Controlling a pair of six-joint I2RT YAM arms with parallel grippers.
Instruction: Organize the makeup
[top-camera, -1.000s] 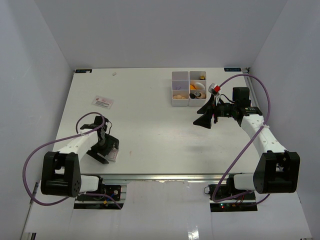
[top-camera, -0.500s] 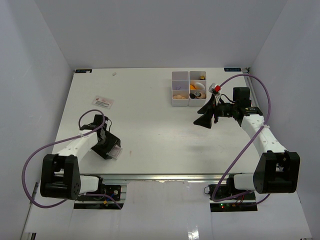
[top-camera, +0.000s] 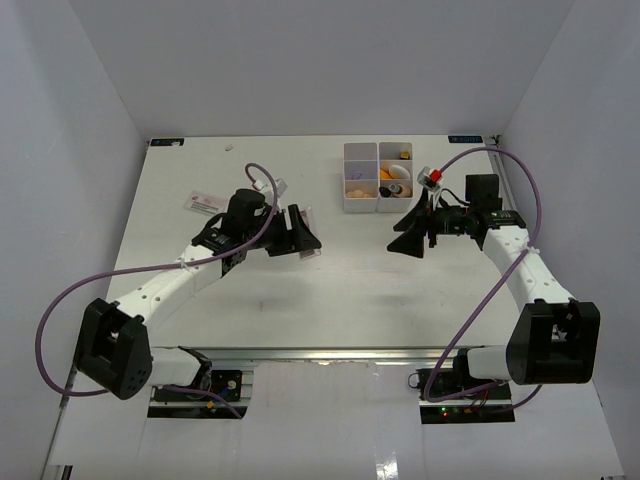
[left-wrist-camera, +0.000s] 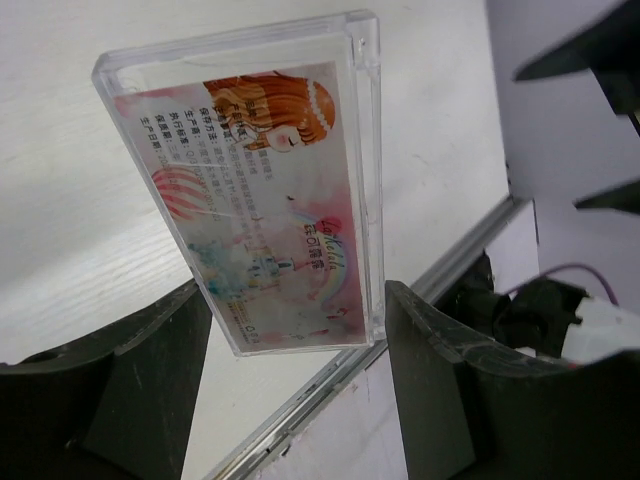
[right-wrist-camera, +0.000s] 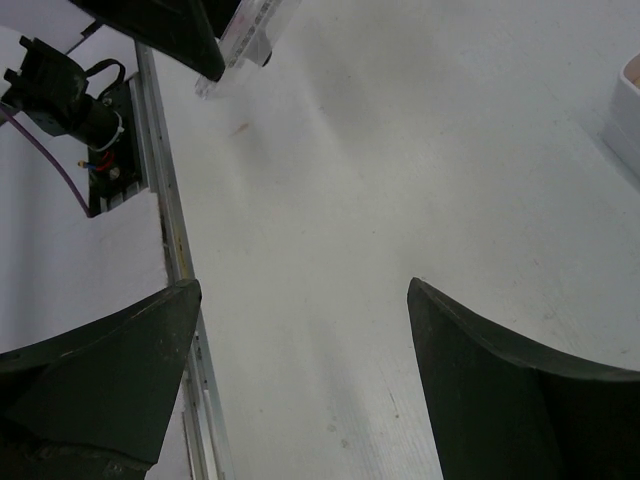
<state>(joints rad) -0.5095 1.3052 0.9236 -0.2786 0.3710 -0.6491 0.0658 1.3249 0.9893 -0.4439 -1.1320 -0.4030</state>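
My left gripper is shut on a flat clear plastic case with a pink cartoon card inside and holds it above the middle of the table. In the left wrist view the case stands on edge between my fingers. My right gripper is open and empty, just below the white compartment box at the back right. Small orange, tan and dark makeup pieces lie in the box's compartments. In the right wrist view my right gripper hangs over bare table.
A flat pink-and-white packet lies at the back left of the table. The right wrist view shows the left gripper with the case at its top left, the box's corner at its right edge and the table's front rail.
My left arm has swung from the near left of the table up to its middle, carrying the clear case. The right arm has not moved.
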